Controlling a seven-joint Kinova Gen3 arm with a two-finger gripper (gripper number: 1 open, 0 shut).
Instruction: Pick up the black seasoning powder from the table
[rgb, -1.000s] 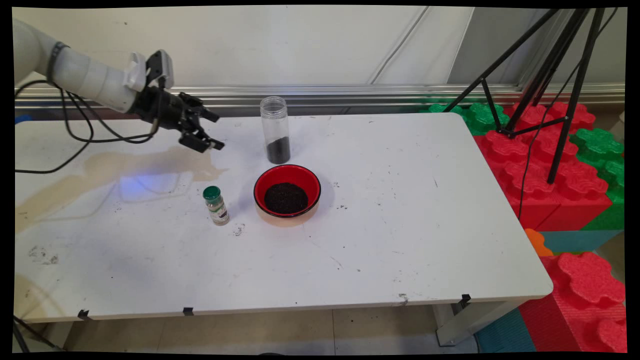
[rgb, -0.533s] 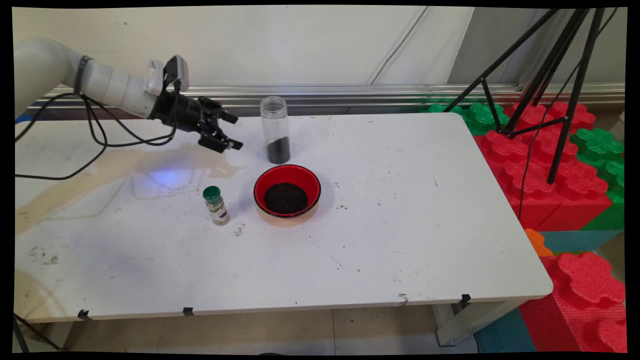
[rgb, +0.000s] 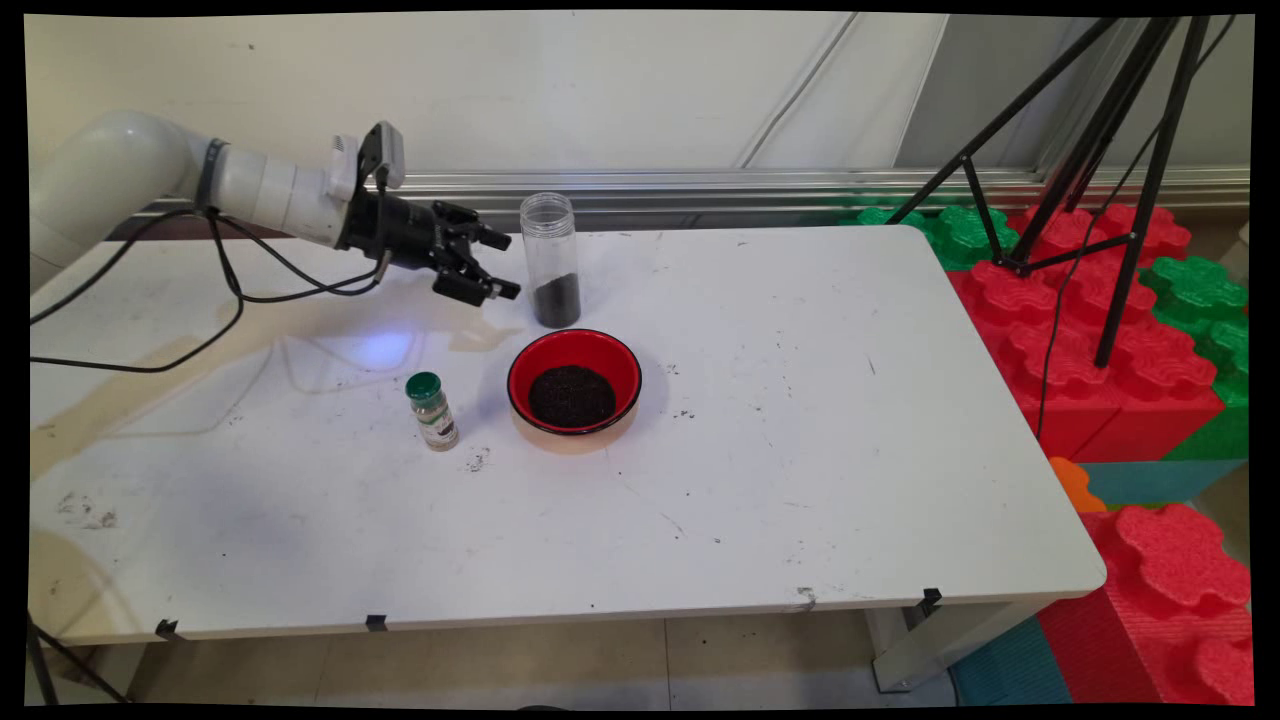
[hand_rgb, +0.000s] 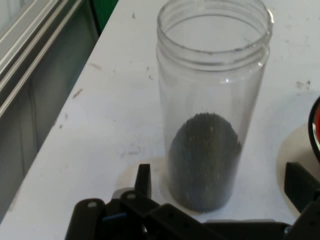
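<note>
A tall clear plastic jar (rgb: 551, 260) without a lid stands upright at the back of the white table (rgb: 800, 450), its bottom third filled with dark grains. My black gripper (rgb: 505, 266) is open and sits just left of the jar, at the height of its lower half, not touching it. In the hand view the jar (hand_rgb: 210, 110) rises straight ahead between my two fingertips (hand_rgb: 144, 180), and the gripper (hand_rgb: 222, 182) stays open around empty space. In front of the jar sits a red bowl (rgb: 574, 381) holding dark grains.
A small spice bottle with a green cap (rgb: 431, 410) stands left of the bowl. Black cables (rgb: 230, 300) hang from the arm over the table's left part. A black tripod (rgb: 1090, 150) and red and green foam blocks (rgb: 1120, 330) stand to the right of the table.
The arm has swung to the right along the back of the table, bringing the open gripper from well left of the jar to right beside it. Nothing else moved.
</note>
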